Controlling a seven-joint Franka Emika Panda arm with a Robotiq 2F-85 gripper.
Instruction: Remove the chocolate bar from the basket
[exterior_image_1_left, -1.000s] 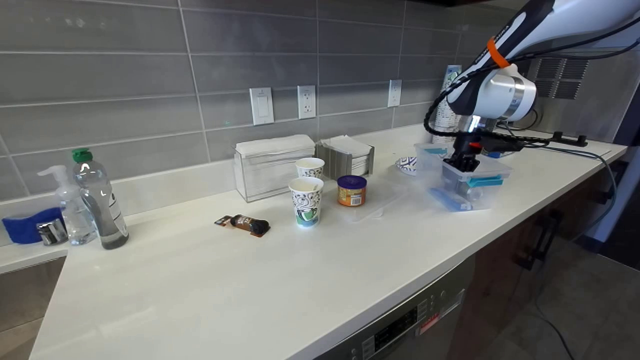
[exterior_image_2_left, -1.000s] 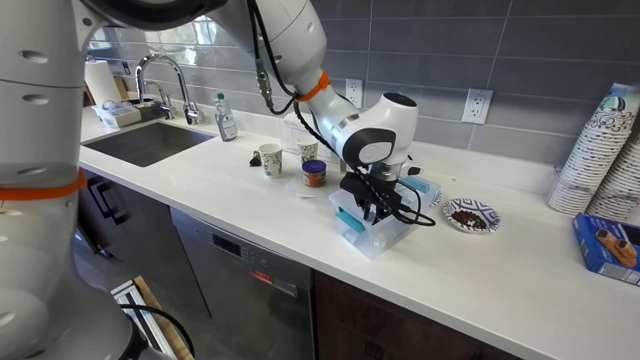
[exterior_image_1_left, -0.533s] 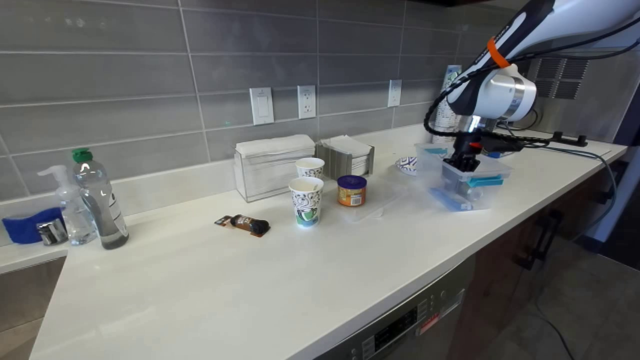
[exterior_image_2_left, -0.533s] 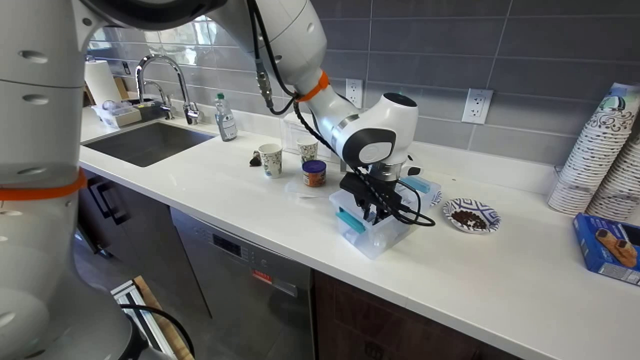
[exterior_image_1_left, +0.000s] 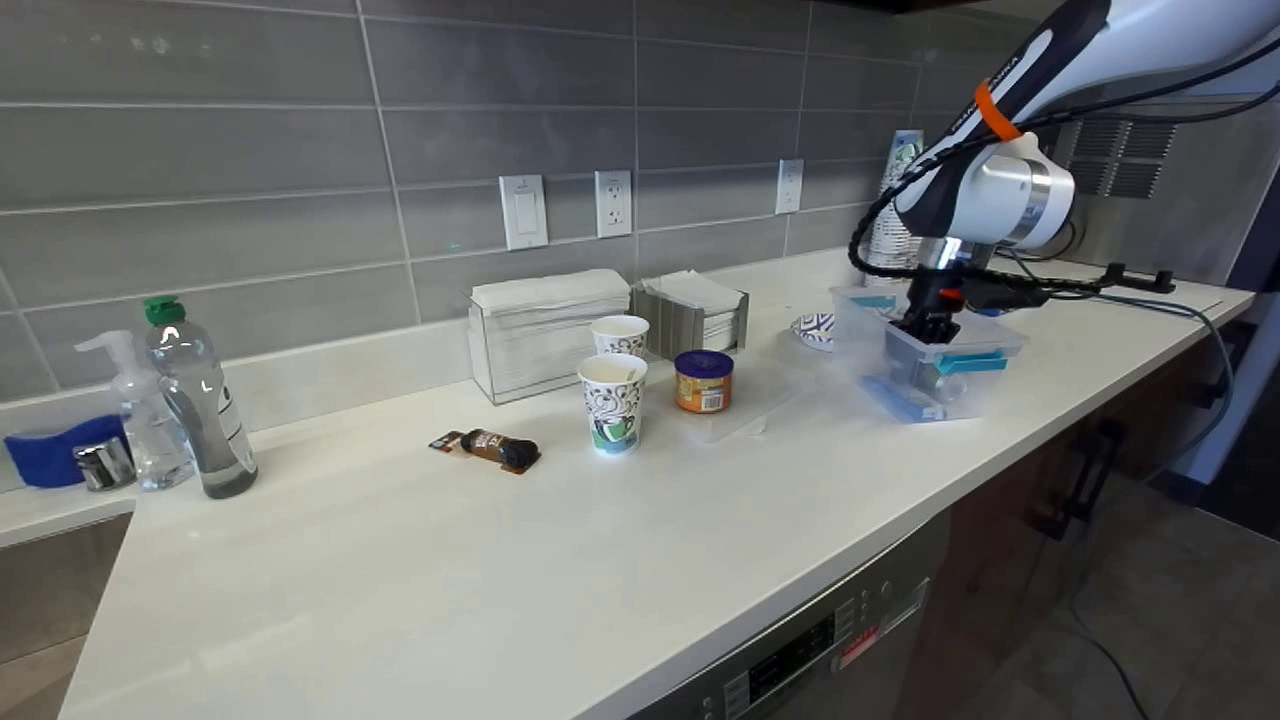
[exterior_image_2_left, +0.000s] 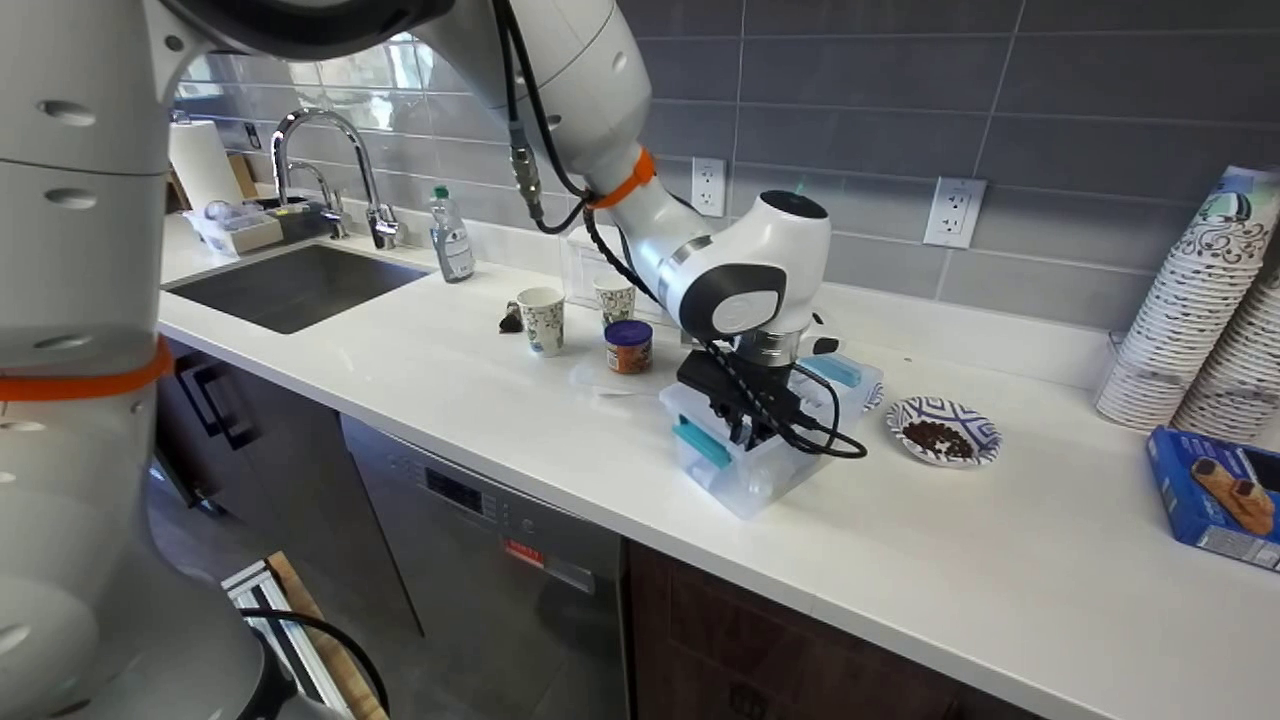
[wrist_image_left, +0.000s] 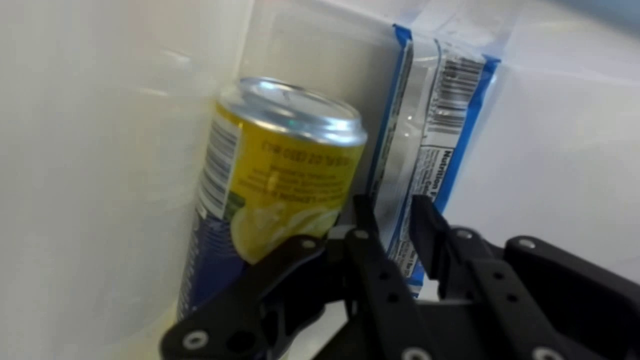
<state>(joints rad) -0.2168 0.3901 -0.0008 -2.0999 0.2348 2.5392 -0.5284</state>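
Step in hand, by my reading: getting grip on chocolate bar (wrist_image_left: 425, 140), inside basket (exterior_image_2_left: 712, 478), back label showing, beside yellow can (wrist_image_left: 285, 185)
Jaws of gripper (wrist_image_left: 392, 205) apart, narrow gap, no firm hold showing; 1 fingertip overlaps printed face of bar
Best: widen slightly, ease 1 finger between can and bar, other past far blue edge, close softly, lift straight up, clear rim before swinging out
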